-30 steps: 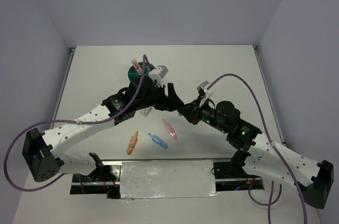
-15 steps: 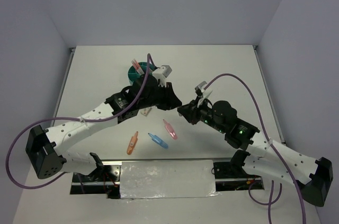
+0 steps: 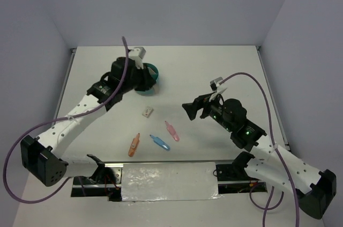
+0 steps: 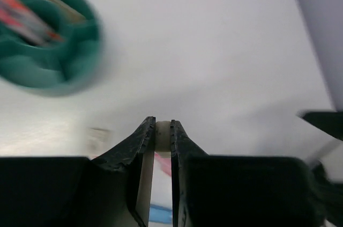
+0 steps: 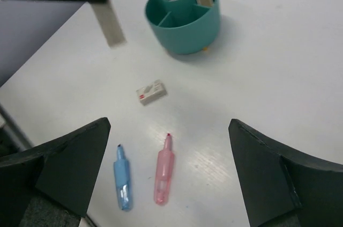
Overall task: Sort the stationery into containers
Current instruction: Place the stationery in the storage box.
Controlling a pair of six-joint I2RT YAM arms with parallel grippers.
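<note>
Between the closed fingers of the left end effector (image 4: 163,124) hangs a tan eraser (image 5: 110,23), long axis roughly upright, just beside the teal cup (image 5: 185,28); a second ago this arm met the right one over the middle of the worktop (image 3: 214,71). Right end effector (image 3: 188,110) has opened wide and drawn back. Before it lie a second eraser (image 5: 151,92), a pink marker (image 5: 163,176) and a blue marker (image 5: 122,180), tips pointing away from it.

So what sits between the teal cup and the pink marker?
One small white eraser block, lying apart from both the teal cup and the pink marker; clearest in the right wrist view.
</note>
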